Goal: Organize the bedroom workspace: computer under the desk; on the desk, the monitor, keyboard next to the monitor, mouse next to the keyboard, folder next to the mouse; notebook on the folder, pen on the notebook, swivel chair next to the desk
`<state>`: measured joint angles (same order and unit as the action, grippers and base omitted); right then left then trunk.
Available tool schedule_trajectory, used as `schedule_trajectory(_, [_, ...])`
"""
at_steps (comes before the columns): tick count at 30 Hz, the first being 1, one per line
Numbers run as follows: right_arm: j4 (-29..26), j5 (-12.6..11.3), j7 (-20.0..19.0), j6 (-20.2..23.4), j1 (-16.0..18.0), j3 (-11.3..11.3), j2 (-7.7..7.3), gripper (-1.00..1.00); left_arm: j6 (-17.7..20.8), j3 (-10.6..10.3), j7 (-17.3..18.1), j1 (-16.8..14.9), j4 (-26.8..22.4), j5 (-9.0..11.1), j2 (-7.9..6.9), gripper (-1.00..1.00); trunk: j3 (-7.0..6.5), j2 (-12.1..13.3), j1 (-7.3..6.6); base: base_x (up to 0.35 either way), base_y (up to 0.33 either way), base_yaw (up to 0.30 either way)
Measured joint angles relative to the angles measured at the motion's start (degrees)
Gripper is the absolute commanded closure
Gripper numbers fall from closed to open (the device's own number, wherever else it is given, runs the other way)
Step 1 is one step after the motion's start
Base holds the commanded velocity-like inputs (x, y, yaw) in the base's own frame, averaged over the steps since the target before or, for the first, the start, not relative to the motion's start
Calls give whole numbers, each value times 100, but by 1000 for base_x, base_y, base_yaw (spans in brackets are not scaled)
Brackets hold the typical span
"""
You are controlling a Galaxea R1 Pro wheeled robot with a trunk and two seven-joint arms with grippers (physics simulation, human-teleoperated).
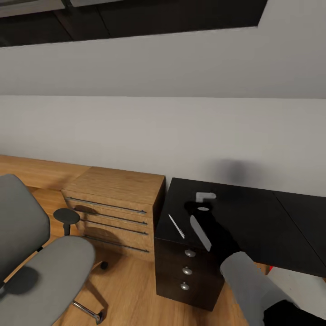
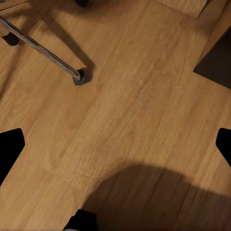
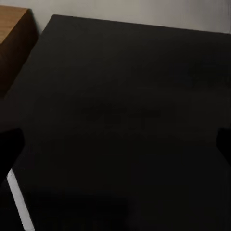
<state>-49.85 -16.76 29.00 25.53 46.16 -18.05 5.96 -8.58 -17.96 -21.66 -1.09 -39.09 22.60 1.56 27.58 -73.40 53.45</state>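
Observation:
The black desk [image 1: 253, 222] runs along the wall at right, its dark drawers [image 1: 186, 268] at the left end. A slim silver pen [image 1: 176, 226] lies on that end; it also appears as a pale strip, the pen [image 3: 19, 204], in the right wrist view. My right gripper [image 1: 203, 202] hovers low over the desk top [image 3: 125, 110], just right of the pen, open with nothing between its fingers. The grey swivel chair [image 1: 40, 267] stands at lower left, nothing on the visible seat. My left gripper [image 2: 115, 144] hangs open over the wood floor near a chrome chair leg [image 2: 43, 50].
A low light-wood cabinet [image 1: 115, 203] with several drawers stands between the chair and the desk, against the wall. The chair's black armrest [image 1: 66, 216] sits close to it. A caster [image 2: 79, 78] rests on the floor. A small red spot [image 1: 270, 270] shows under the desk edge.

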Motion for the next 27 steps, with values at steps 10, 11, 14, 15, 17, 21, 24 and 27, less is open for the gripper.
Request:
schedule_trajectory(10, [3328,1,-2311,-1504,723,-11,-16,-100,-21,-5,-3,0,-2,-7,7,-100,1,0,0,0,0,0])
schedule_trajectory(11, [3357,-16,-2311,-1527,720,-9,66,-100,-25,-6,-4,0,-2,-8,7,-100,1,0,0,0,0,0])
schedule_trajectory(14, [3370,-14,-2277,-1538,718,-4,143,-100,-27,-3,-4,0,-3,-6,3,-100,1,0,0,0,0,13])
schedule_trajectory(15, [3375,-6,-2252,-1542,717,-2,174,-100,-28,0,-4,0,-3,-6,1,-100,1,0,0,0,0,117])
schedule_trajectory(17, [3379,1,-2237,-1549,713,-1,191,-100,-28,3,-3,1,-5,-6,1,-100,1,0,0,0,0,161])
schedule_trajectory(21, [3381,12,-2224,-1561,710,-1,205,-100,-28,5,-5,2,-6,-2,0,-100,1,0,0,0,0,237])
schedule_trajectory(24, [3382,19,-2222,-1564,709,-1,207,-100,-30,5,-11,2,-6,-13,-1,-100,2,0,0,0,0,260])
schedule_trajectory(27, [3386,24,-2210,-1559,709,-5,209,-100,-40,8,-9,1,-21,-23,-3,-100,7,0,0,0,0,192])
